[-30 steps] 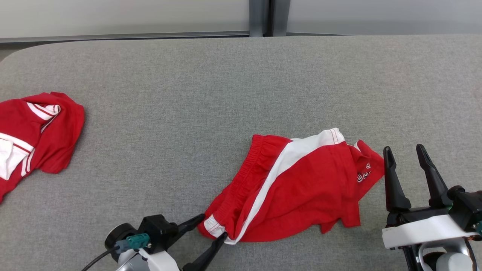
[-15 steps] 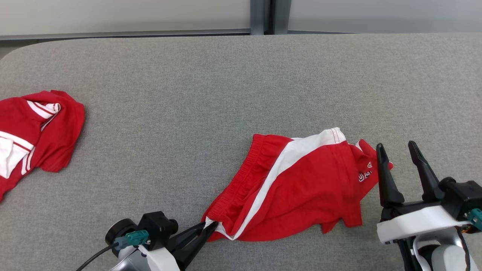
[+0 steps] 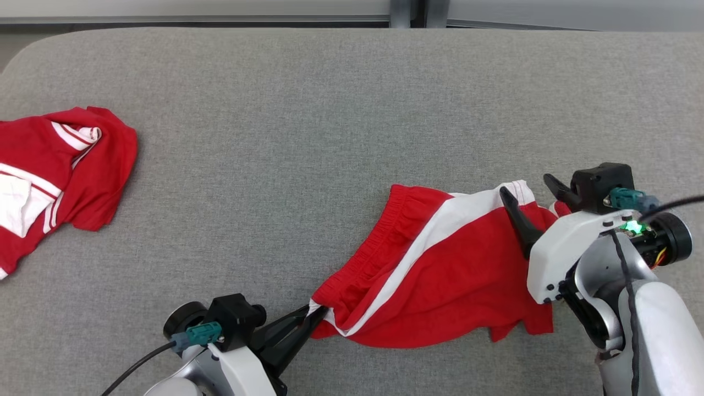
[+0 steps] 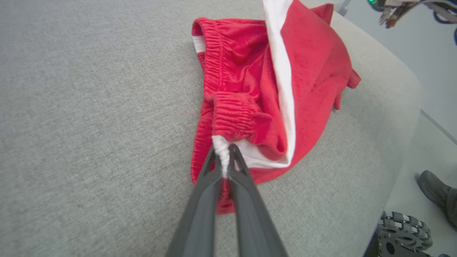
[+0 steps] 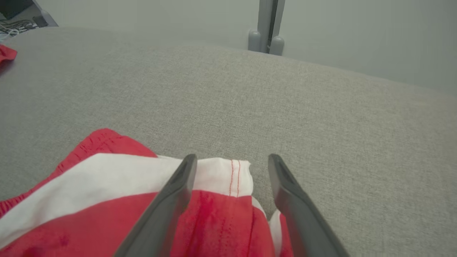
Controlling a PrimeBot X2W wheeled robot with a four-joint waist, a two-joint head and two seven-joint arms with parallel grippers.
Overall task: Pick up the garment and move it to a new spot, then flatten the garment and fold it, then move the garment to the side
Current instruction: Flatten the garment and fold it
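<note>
Jaws of the left gripper (image 3: 314,318) clamp the white waistband corner of the red shorts (image 3: 440,275), which lie crumpled on the gray table (image 3: 330,110). The right gripper (image 3: 525,184) has its jaws apart over the shorts' far white hem. Another red garment (image 3: 60,165) lies well to the left.

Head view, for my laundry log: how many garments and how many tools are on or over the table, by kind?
Red-and-white garments: 2 (shorts; crumpled garment at the far left)
Tools: 2 (left tool pinching the shorts' waistband corner; right tool open over their far end)
Total: 4
</note>
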